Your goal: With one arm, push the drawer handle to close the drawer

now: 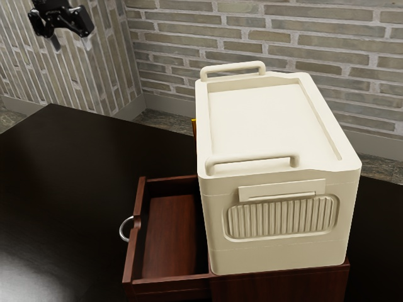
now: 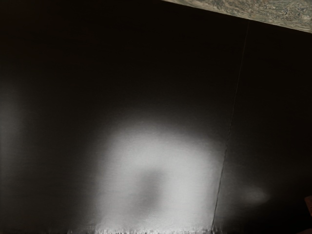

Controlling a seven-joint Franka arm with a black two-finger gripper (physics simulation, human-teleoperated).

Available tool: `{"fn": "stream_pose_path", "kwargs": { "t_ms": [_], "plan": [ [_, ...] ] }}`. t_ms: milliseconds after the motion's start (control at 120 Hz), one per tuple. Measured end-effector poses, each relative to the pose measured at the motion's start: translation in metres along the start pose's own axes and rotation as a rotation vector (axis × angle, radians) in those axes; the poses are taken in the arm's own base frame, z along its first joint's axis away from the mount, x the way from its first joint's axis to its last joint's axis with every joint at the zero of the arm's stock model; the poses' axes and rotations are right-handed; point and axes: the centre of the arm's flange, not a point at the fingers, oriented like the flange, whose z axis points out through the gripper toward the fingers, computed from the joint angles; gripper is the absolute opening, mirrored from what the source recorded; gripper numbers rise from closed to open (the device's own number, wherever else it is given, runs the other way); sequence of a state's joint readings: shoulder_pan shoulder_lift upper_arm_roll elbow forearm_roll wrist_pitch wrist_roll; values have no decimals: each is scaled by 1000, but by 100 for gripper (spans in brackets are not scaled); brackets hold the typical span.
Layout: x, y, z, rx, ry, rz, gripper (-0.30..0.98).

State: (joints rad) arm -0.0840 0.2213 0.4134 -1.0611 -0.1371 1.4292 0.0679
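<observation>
High at the exterior view's upper left, my gripper (image 1: 71,44) hangs in the air with its two fingers apart and nothing between them. The reddish-brown drawer (image 1: 170,233) stands pulled out of its low cabinet (image 1: 283,285), toward the exterior view's left, and its inside is bare. A curved silver handle (image 1: 123,230) is fixed to the drawer's front. My gripper is well away from the handle, touching neither it nor the drawer. In the wrist view, a small reddish-brown piece (image 2: 309,208) shows at the border; I cannot tell which part it is.
A large cream box (image 1: 277,220) with two bar handles on top rests on the cabinet. Behind it, a thin yellow thing (image 1: 194,128) peeks out. The dark glossy table (image 1: 75,182) extends to the exterior view's left, with brick walls beyond. Stone-like floor (image 2: 273,12) lies past the table's edge.
</observation>
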Motion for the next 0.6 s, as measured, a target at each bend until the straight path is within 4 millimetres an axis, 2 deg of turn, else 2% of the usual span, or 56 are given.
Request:
{"fn": "stream_pose_path", "kwargs": {
  "t_ms": [150, 192, 225, 258, 283, 317, 342, 417, 458, 508, 600],
  "plan": [
    [-3, 2, 1, -17, -26, 34, 67],
    [-13, 3, -19, -27, 2, 48, 67],
    [-32, 6, -55, -32, 56, 73, 67],
    [-60, 19, -98, -27, 123, 128, 67],
    [-80, 30, -123, -22, 159, 177, 67],
    [-114, 48, -138, -35, 165, 266, 67],
    [-139, 56, -141, -49, 154, 330, 66],
    [-215, 79, -131, -31, 108, 504, 66],
    [-249, 80, -121, 0, 87, 564, 66],
    [-270, 80, -89, 33, 23, 613, 66],
    [-292, 77, -29, 67, -75, 679, 66]
  ]
}}
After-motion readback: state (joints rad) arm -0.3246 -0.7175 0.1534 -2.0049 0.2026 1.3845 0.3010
